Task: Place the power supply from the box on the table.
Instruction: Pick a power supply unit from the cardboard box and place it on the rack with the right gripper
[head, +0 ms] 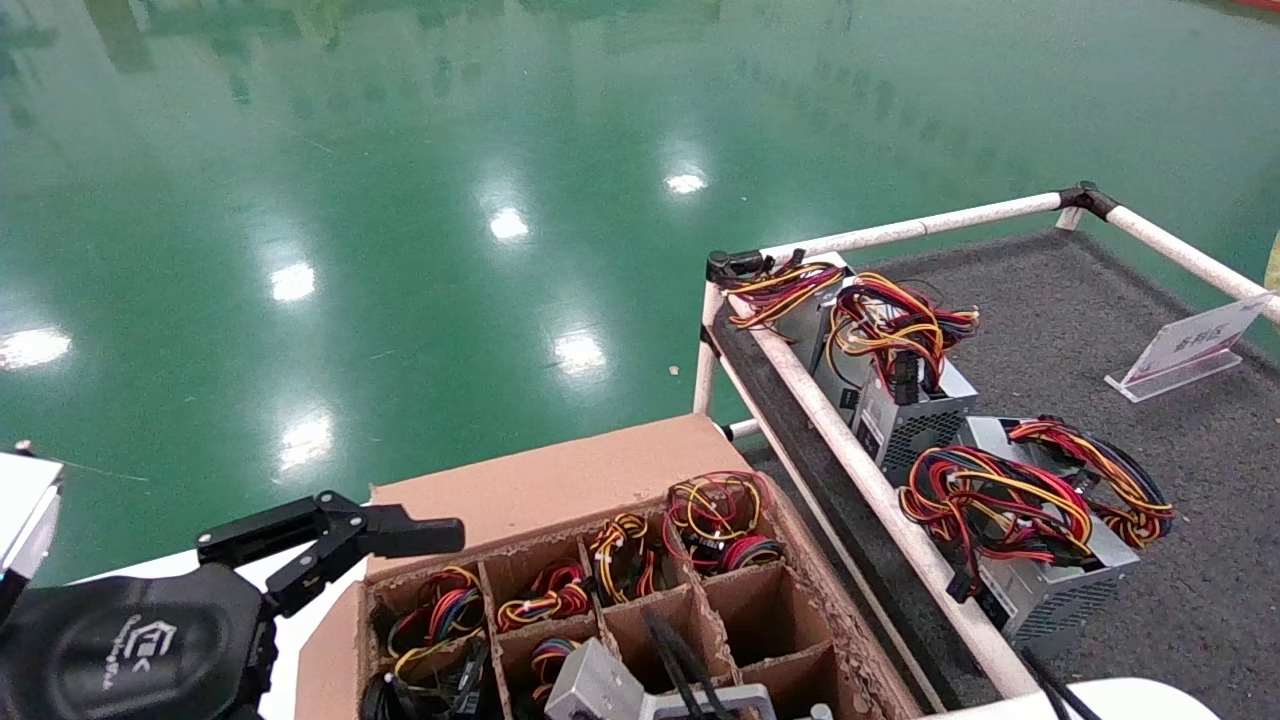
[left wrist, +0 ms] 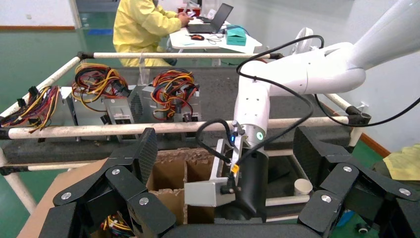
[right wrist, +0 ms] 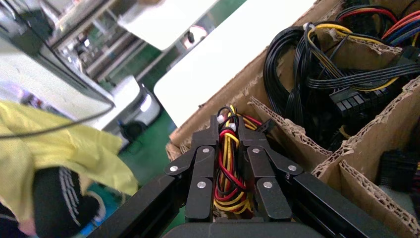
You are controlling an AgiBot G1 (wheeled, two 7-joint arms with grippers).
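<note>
Clamped between the fingers of the right gripper (right wrist: 229, 173), a bundle of red, yellow and black wires (right wrist: 229, 163) is recorded; the wires belong to the power supply (head: 590, 683). In the left wrist view a silver-grey housing (left wrist: 207, 191) is seen mounted on the right arm above the cardboard grid.

Left gripper (head: 395, 535): held over the far left corner of the box, fingers spread wide, nothing between them.

Box contents, near to far: front cells on the left are filled with coiled cables, black ones among them; two cells on the right side are shown bare; the back row is filled with four tied coils of red, yellow and black wires (head: 715, 520).

Table (head: 1080, 330), to the right of the box and behind a white pipe rail (head: 880, 490): several power supplies are laid in a row along the rail, wire coils on top, the nearest (head: 1040, 560) just beside the rail. A small white sign stand (head: 1185, 350) is set farther right.
</note>
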